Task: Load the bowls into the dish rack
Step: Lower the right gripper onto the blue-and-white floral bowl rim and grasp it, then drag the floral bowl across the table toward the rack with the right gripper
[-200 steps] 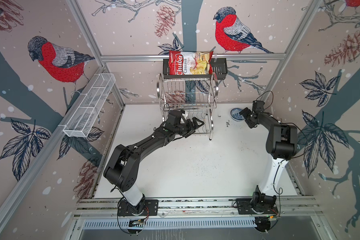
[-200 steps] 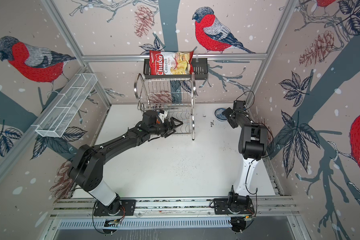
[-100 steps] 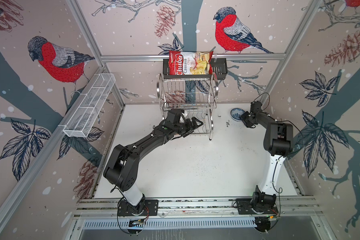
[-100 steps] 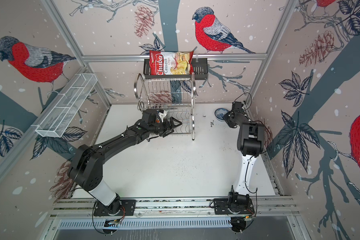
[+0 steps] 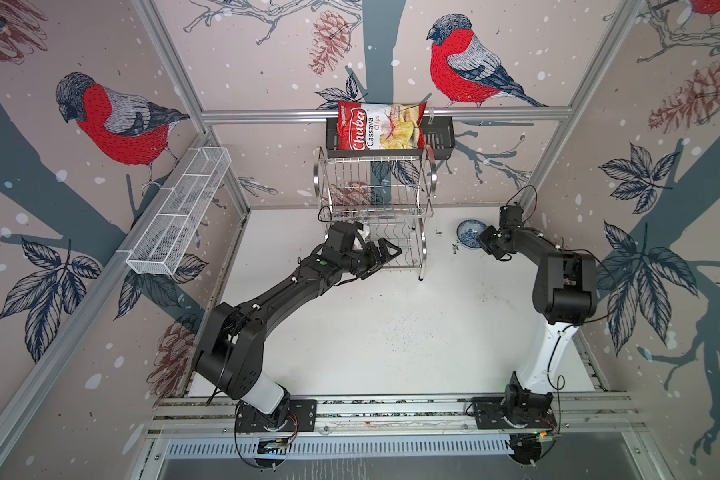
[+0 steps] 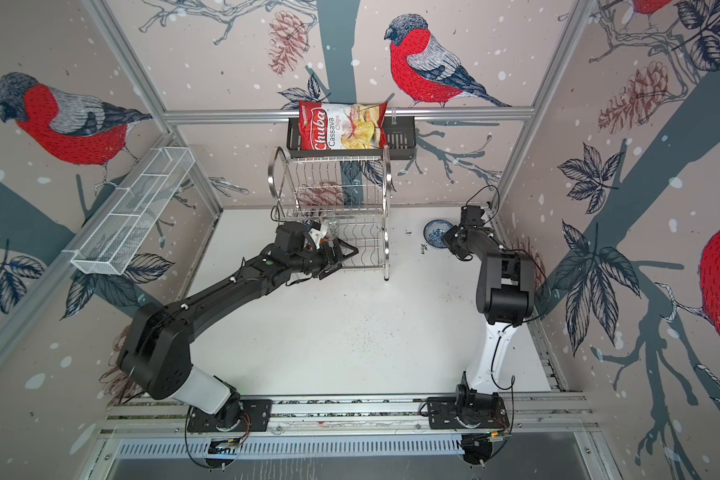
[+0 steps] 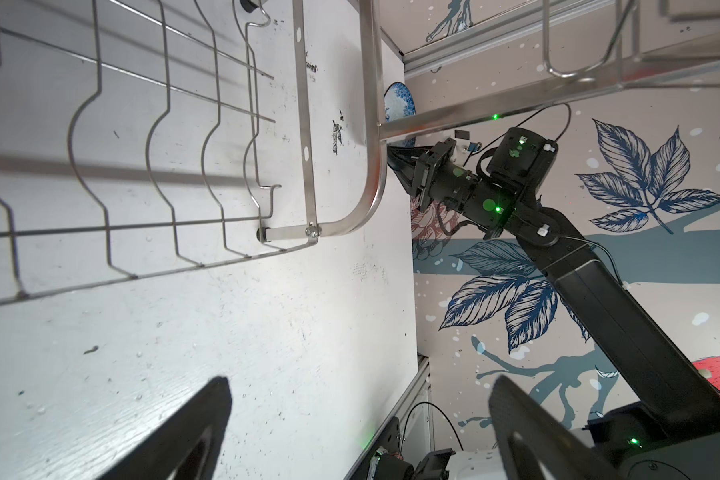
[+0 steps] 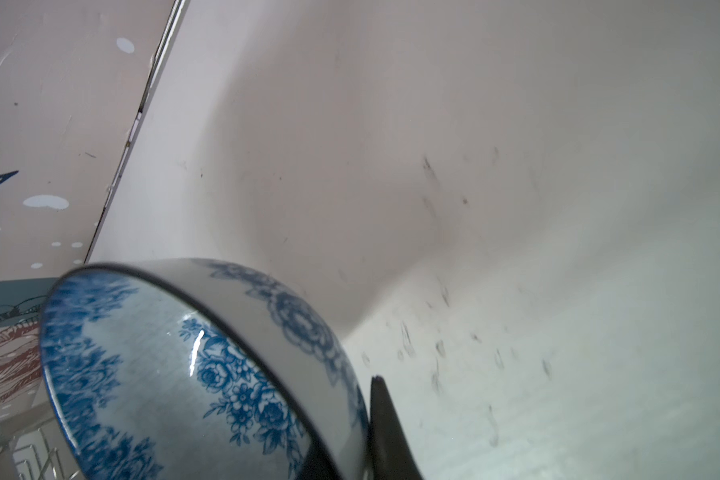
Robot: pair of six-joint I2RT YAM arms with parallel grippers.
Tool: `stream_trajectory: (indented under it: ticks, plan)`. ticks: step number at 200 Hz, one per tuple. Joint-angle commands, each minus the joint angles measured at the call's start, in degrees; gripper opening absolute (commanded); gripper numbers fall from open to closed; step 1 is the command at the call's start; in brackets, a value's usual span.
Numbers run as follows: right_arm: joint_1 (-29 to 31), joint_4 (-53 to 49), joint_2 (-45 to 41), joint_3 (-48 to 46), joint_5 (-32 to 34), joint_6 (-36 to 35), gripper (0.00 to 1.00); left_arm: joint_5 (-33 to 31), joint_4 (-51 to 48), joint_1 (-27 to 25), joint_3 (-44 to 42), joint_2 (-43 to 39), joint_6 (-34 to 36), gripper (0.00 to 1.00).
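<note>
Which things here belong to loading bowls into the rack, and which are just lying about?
Job:
- bowl, blue floral
- rack
- right gripper, jaws shut on the bowl
- left gripper, jaws open by the rack

Lying about:
- chips bag
- black basket
- mesh basket
</note>
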Motion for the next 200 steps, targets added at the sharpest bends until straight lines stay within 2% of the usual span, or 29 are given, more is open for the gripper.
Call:
stream_trajectory:
  ticks: [1, 55, 81, 111, 160, 200]
  plan:
    - [0.99, 2.84, -5.73, -5.42, -0.90, -0.87, 0.04, -1.13, 0.44, 0.19, -2.01, -1.81, 0.25, 0.97]
    - [5.12, 4.93, -22.37, -24.95, -1.32, -1.09, 0.03, -1.39, 1.89, 0.29, -7.80, -5.49, -1.21, 0.97]
    - [10.60, 2.92, -27.96, -29.85, 0.14, -2.09, 0.03, -0.88, 3.65, 0.38, -11.04, -6.90, -2.01, 0.97]
    - [19.32, 3.35, -33.43, -35.41, 0.09, -0.01, 0.03, -1.15, 5.09, 0.73, -14.18, -8.48, -2.72, 0.97]
    - [34.06, 7.98, -33.39, -39.07, 0.56, 2.83, 0.02, -3.10, 3.57, 2.22, -16.86, -11.21, -2.96, 0.97]
    - [40.51, 8.23, -26.89, -35.82, 2.71, 1.47, 0.02, -2.74, 2.07, 4.77, -20.43, -14.89, -5.25, 0.97]
